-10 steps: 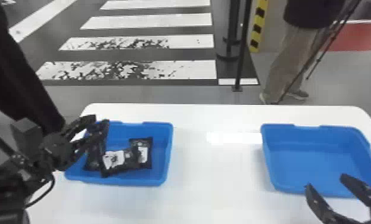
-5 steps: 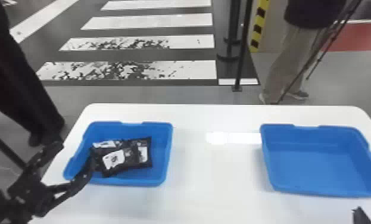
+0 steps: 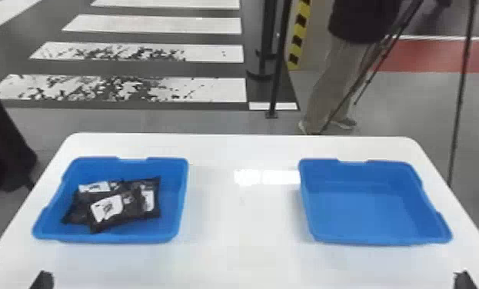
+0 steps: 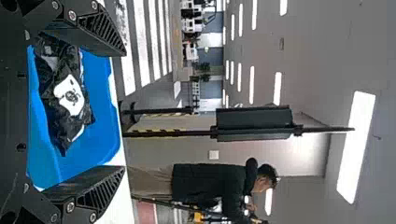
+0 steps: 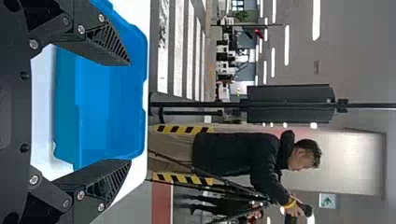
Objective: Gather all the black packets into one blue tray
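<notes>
The black packets [image 3: 117, 203] are lying in a loose, overlapping heap in the left tray [image 3: 173, 215], and it's looking like the gathering is as good as finished, with the arms needing little more than a clean exit. The left gripper [image 4: 124, 111] is hanging wide open with nothing between its fingers, and the right gripper [image 5: 131, 112] is matching it, spread wide and holding nothing.

So how should this be going? Both arms should be easing back smoothly, fingertips riding above the tray rims; snagging a rim could be dragging a tray across the white table [image 3: 242, 253]. No pressing or tidying is called for, since the heap is already sitting inside the walls. If a check is wanted, a short pause is doing the job better than a poke: these soft packets would probably be sliding or crumpling.

Now the views! From the head, 2 trays are standing well apart, the right tray [image 3: 361, 215] baring its blue floor. Packets are crossing over each other there, at least 3 by my count, though the overlap is hiding any exact total. The wrist views are adding the full finger spread, which the head view is cutting off at its bottom edge.
</notes>
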